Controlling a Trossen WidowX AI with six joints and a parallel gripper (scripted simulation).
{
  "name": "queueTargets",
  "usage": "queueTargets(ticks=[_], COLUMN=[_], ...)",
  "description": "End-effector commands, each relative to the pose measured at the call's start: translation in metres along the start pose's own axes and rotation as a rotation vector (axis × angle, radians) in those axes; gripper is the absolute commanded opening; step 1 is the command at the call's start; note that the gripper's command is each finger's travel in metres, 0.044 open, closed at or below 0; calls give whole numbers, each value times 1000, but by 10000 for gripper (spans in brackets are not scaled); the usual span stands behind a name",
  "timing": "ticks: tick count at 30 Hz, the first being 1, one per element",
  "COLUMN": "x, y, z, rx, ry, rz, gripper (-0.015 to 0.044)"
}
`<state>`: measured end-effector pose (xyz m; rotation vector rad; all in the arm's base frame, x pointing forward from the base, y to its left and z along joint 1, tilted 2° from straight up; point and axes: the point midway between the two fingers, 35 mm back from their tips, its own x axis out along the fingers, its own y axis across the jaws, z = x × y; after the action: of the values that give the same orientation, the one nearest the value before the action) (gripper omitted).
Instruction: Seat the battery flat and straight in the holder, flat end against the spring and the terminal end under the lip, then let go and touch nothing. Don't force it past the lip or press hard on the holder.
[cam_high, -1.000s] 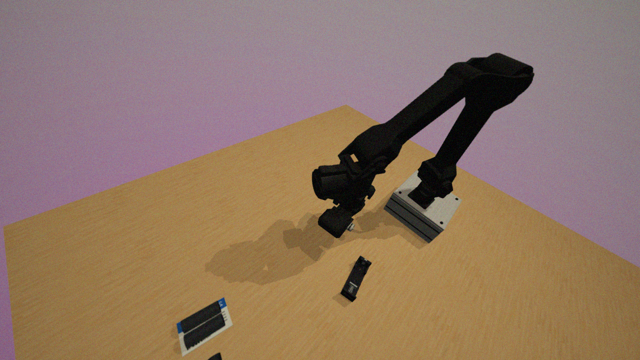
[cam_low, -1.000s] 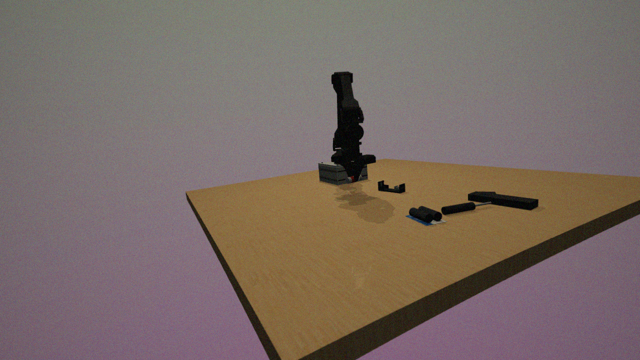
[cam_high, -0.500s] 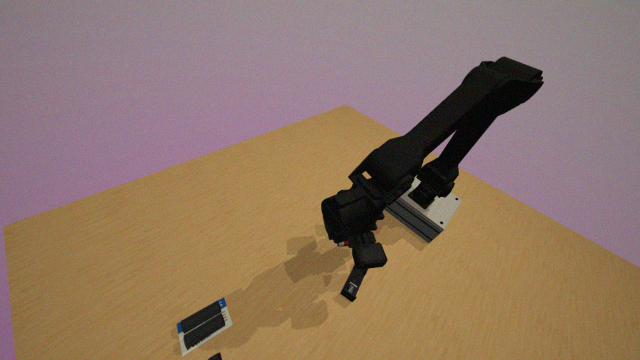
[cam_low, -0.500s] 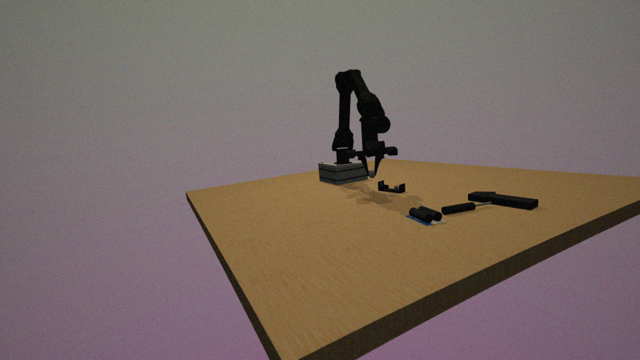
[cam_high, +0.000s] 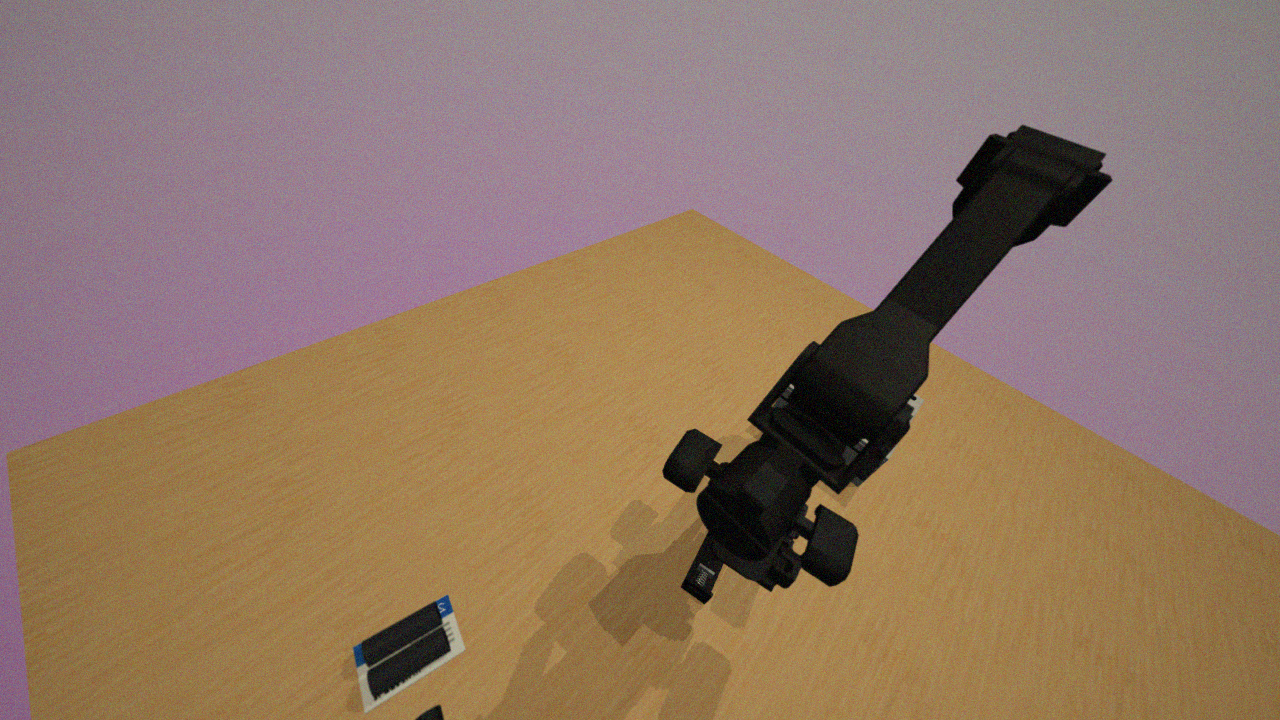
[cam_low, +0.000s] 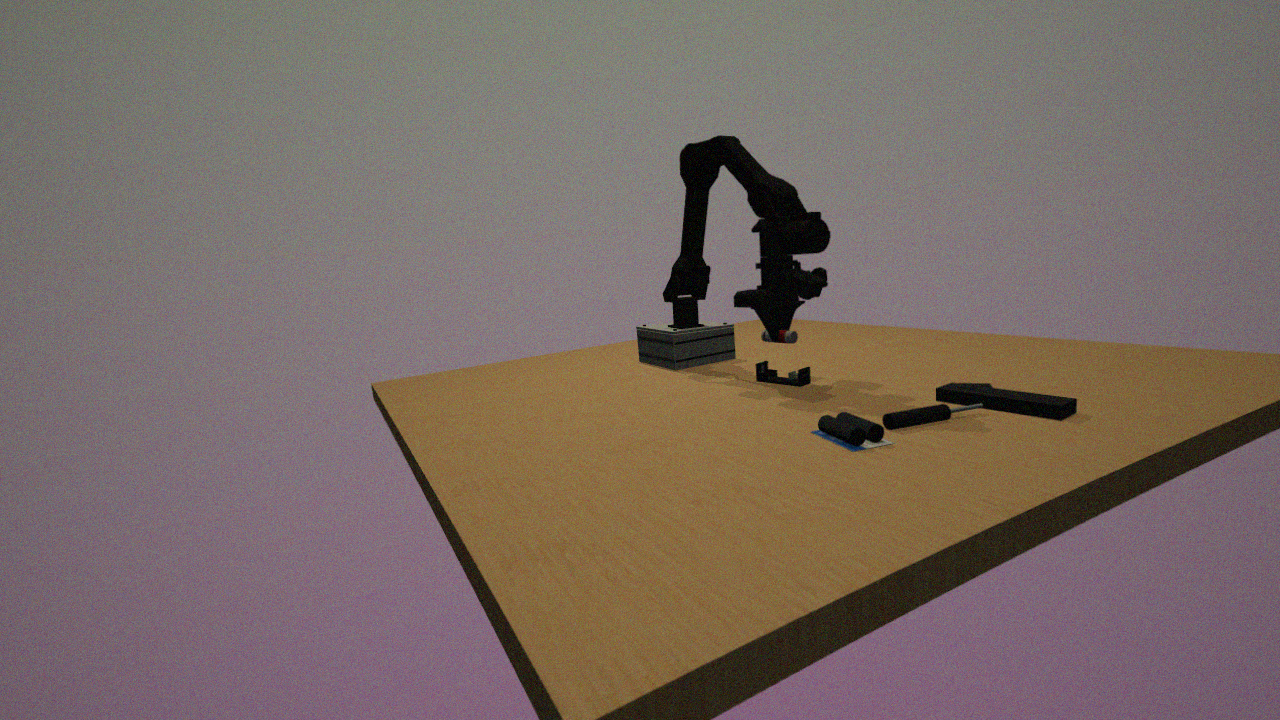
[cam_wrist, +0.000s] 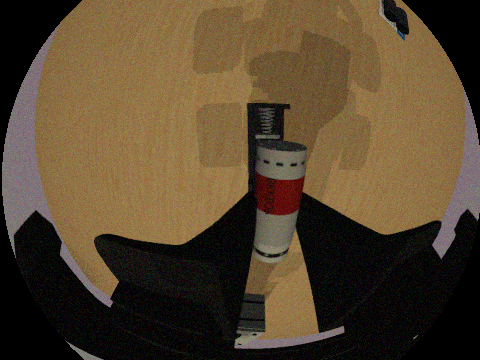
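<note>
Battery (cam_wrist: 280, 196), white with a red band, sits clamped between the two dark fingers of my gripper (cam_wrist: 274, 196), which is closed on its sides around the middle. It hangs in the air above the holder (cam_low: 783, 374), not touching it. From the wrist view the battery's long axis runs roughly in line with the holder's channel, and beyond the battery's far end I can see the coil spring (cam_wrist: 268, 119) at the holder's far wall. From the side, my gripper (cam_low: 778, 333) points straight down over the holder, with a clear gap between the battery (cam_low: 781, 336) and the holder's two upright end walls. From above, my wrist covers most of the holder (cam_high: 700, 580); only its spring end pokes out. The holder rests on the wooden table (cam_low: 626, 501). Beyond the holder, away from my base (cam_low: 685, 343), lie a card with two dark cylinders (cam_low: 850, 429), a dark-handled tool (cam_low: 921, 415) and a flat black block (cam_low: 1006, 400), all well apart from it.
</note>
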<state>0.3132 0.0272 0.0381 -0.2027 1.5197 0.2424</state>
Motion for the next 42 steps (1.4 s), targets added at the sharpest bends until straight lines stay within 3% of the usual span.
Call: queueTargets(ticks=[1, 19, 42], x=[-1, 38, 47], y=[0, -1, -1], z=[3, -5, 0], rx=[-33, -16, -11], ry=[0, 247, 372], rz=[1, 7, 16], gripper=[78, 78, 78])
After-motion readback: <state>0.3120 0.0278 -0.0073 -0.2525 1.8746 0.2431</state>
